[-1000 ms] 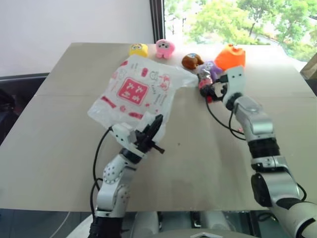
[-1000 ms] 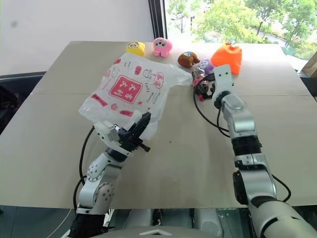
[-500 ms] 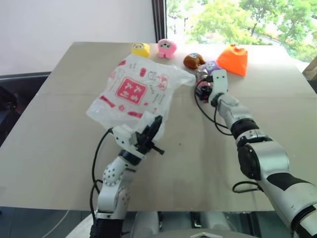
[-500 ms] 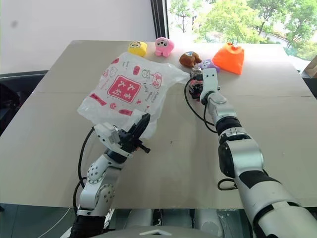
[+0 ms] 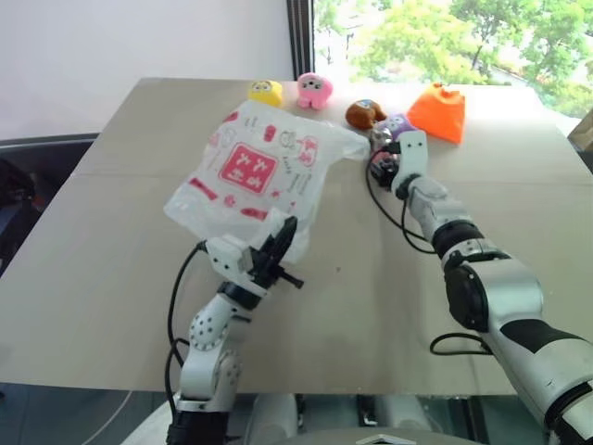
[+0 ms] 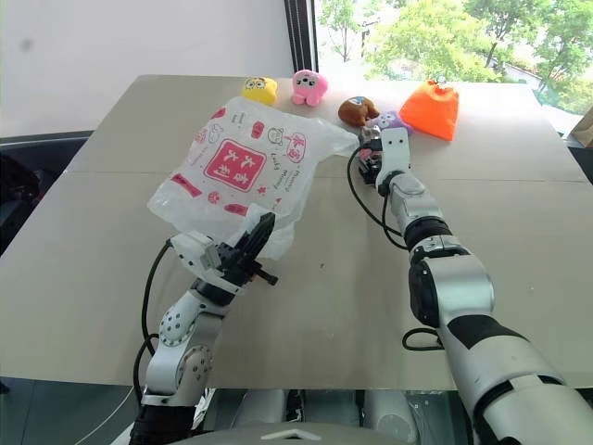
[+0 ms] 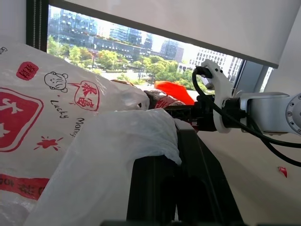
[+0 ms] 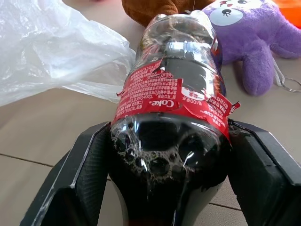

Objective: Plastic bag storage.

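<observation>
The plastic bag point(image 5: 259, 171), translucent white with a red square logo, hangs puffed up over the table's left middle. My left gripper point(image 5: 283, 236) is shut on its lower edge, and the film drapes over the black fingers point(image 7: 188, 179). My right gripper point(image 5: 382, 165) reaches toward the far side of the table, level with its top. It is shut on the shoulder of a cola bottle point(image 8: 171, 94) lying on its side. A black finger point(image 8: 80, 169) presses each flank. The bag's far corner point(image 8: 56, 52) lies just beside the bottle.
Beyond the bottle sit a purple plush point(image 5: 397, 123), a brown plush point(image 5: 363, 113) and an orange cloth pouch point(image 5: 437, 111). A pink toy point(image 5: 313, 90) and a yellow toy point(image 5: 265, 92) stand at the far edge of the wooden table point(image 5: 371, 306), near the window.
My right arm stretched forward and sank toward the table, and its jaws drew in onto the bottle. My left gripper kept its hold on the bag in place.
</observation>
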{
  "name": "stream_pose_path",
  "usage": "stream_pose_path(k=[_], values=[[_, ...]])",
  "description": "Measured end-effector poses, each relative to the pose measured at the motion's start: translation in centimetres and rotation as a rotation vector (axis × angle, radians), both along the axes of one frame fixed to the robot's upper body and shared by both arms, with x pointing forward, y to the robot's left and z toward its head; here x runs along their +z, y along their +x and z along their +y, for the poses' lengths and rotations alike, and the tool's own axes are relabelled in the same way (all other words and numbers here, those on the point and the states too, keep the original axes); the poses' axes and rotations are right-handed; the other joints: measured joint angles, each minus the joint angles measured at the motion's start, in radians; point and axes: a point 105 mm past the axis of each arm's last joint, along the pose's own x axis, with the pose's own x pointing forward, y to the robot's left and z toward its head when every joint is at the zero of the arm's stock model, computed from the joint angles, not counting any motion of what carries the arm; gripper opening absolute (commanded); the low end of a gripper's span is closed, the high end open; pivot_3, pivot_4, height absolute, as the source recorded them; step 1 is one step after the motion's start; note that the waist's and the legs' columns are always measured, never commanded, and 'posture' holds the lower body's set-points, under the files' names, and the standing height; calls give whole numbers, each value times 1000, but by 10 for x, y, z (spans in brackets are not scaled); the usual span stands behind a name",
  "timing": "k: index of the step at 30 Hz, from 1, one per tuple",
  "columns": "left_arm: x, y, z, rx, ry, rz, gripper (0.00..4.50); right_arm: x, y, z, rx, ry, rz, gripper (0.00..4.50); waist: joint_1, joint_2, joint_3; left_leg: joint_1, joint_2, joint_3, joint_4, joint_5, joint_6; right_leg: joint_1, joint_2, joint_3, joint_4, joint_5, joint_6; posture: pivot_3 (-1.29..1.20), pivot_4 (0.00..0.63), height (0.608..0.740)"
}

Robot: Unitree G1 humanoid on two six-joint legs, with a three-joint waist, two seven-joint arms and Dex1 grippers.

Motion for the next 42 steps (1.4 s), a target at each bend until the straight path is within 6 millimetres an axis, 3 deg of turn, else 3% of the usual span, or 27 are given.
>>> stream_pose_path(k=[5, 8, 12, 15, 18, 21, 23, 27, 31, 35, 38, 42], values=[[35, 16, -20, -73, -17, -112, 0, 1, -4, -23, 7, 118, -12, 3045, 17, 1, 1, -2, -1, 0, 0, 0, 0, 0, 0, 0, -1, 0, 0, 0, 150, 740], [44, 18, -39, -173, -14, -139, 0, 5, -14, -39, 44, 148, -43, 3045, 19, 3, 2, -3, 0, 1, -2, 0, 0, -1, 0, 0, -3, 0, 1, 0, 150, 740], [42, 12, -72, -383, 23, -141, 0, 13, -41, -70, 45, 155, -64, 3045, 23, 8, 5, -4, -1, 1, -3, 0, 0, -2, 0, -1, -3, -1, 2, 0, 150, 740], [39, -8, -99, -634, 92, -160, 0, 19, -73, -90, 83, 153, -57, 3045, 19, 10, 6, -3, -2, 1, -3, 0, 0, -1, 0, 0, -3, -1, 3, 0, 150, 740], [21, -30, -109, -831, 225, -161, 0, 25, -97, -102, 125, 147, -46, 3045, 12, 10, 7, 0, -2, 1, -3, 0, 0, -1, 2, 2, -2, -1, 3, 0, 150, 740], [-4, -41, -94, -918, 386, -114, 0, 26, -118, -109, 193, 136, -12, 3045, 2, 12, 7, 2, -1, 0, -3, 0, -1, -1, 4, 3, 0, -1, 2, 0, 150, 740], [-2, -43, -86, -902, 407, -131, 0, 24, -133, -106, 267, 116, 17, 3045, 4, 12, 7, 1, -1, -2, -2, 0, -1, 0, 4, 3, -1, -1, 2, 0, 150, 740], [12, -33, -48, -690, 413, -144, 0, 18, -162, -104, 414, 93, 91, 3045, 4, 11, 8, 0, -1, -7, -3, 0, -1, -1, 3, 6, -2, -1, 2, 0, 150, 740], [34, -36, -34, -506, 335, -201, 0, 22, -186, -64, 669, 121, 121, 3045, 5, 9, 9, 0, -1, -9, -2, 0, -1, 0, 3, 6, -1, -1, 2, 0, 150, 740], [41, -45, -31, -436, 285, -209, 0, 15, -187, -34, 783, 133, 155, 3045, 4, 7, 10, 0, -1, -9, -1, 0, -1, 0, 3, 6, -1, -1, 2, 0, 150, 740], [32, -55, -33, -421, 279, -169, 0, 7, -184, -9, 877, 124, 199, 3045, 11, 6, 10, 0, -2, -10, 0, 0, -1, 0, 3, 5, -1, -1, 2, 0, 150, 740], [28, -59, -32, -389, 280, -155, 0, 1, -185, 2, 943, 107, 231, 3045, 23, 6, 11, -1, -2, -10, 0, 0, 0, 0, 3, 4, -2, -1, 2, 0, 150, 740]])
